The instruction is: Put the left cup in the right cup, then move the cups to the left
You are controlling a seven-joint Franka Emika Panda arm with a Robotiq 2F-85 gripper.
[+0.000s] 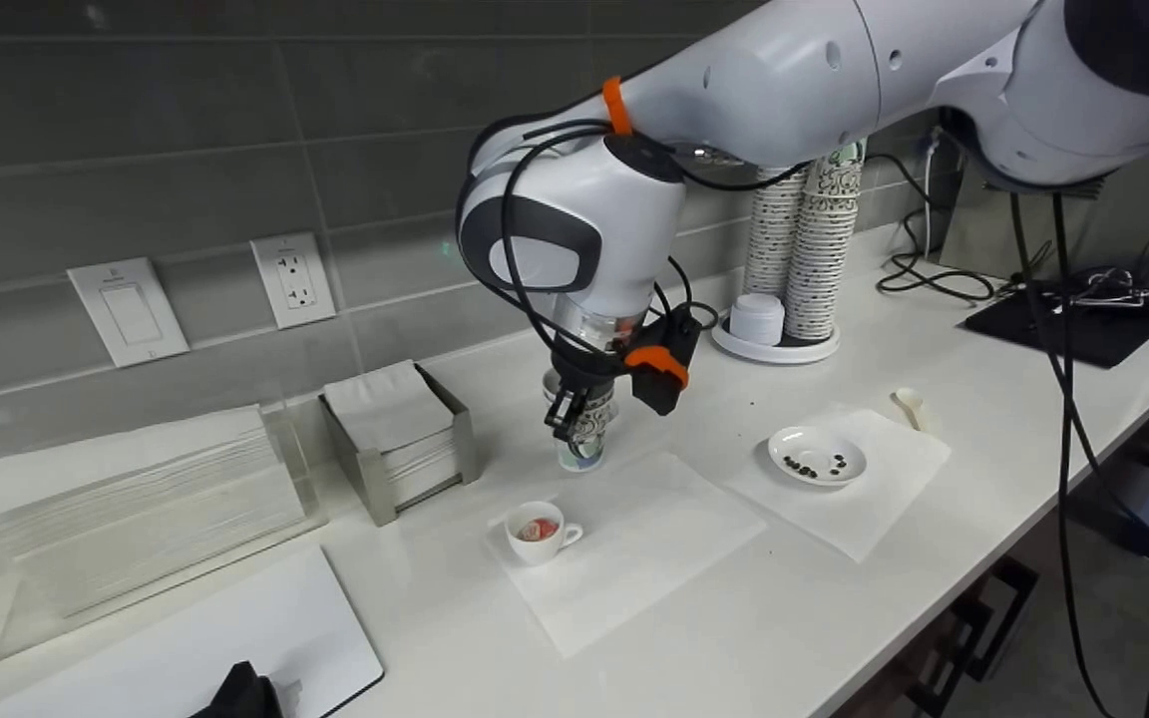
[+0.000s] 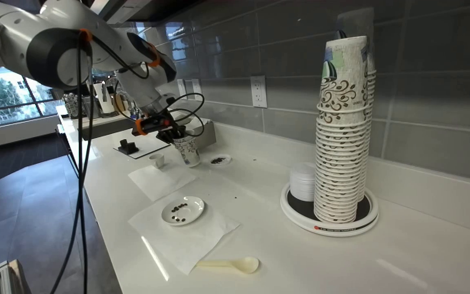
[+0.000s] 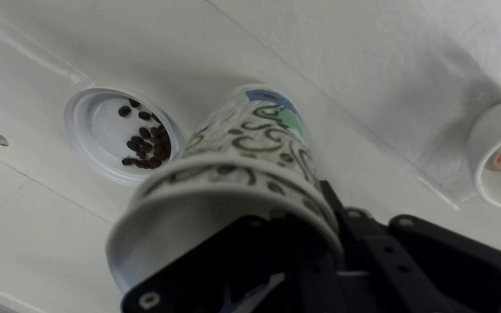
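Note:
Two speckled white paper cups are nested, one inside the other. In the wrist view the outer cup [image 3: 263,139] shows its patterned wall, and the inner cup [image 3: 250,176] shows its rim just above the outer rim. The nested cups also show in both exterior views [image 1: 582,454] [image 2: 188,151], tilted, with the base at or near the counter; I cannot tell whether it touches. My gripper [image 3: 305,202] has one finger inside the inner cup and one outside, shut on the cup wall at the rim. It also shows in both exterior views [image 1: 565,419] [image 2: 174,136].
A white mug [image 1: 525,547] stands on paper near the cups. A shallow dish of beans [image 3: 98,126] is close beside the cups. A saucer [image 1: 794,441], a spoon [image 2: 247,264], tall cup stacks [image 2: 337,171] and a napkin holder [image 1: 375,489] stand on the counter.

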